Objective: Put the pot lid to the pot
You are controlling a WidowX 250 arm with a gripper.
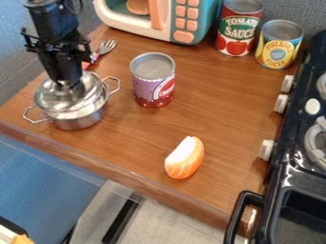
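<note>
The shiny lid (58, 102) is resting on the pot (81, 122), maybe a bit crooked, right under the gripper (71, 86); I can't tell if that is pinching. The lid is looking light, hard and slippery, so its top middle is probably needing a snug hold.

High view — slanting down on counter (223, 102) — fairly near.

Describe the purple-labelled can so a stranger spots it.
On the brown wooden counter, find the silver metal pot under the black gripper. Beside it stands the upright can, its purple label setting it apart from the red can and yellow can behind.
</note>
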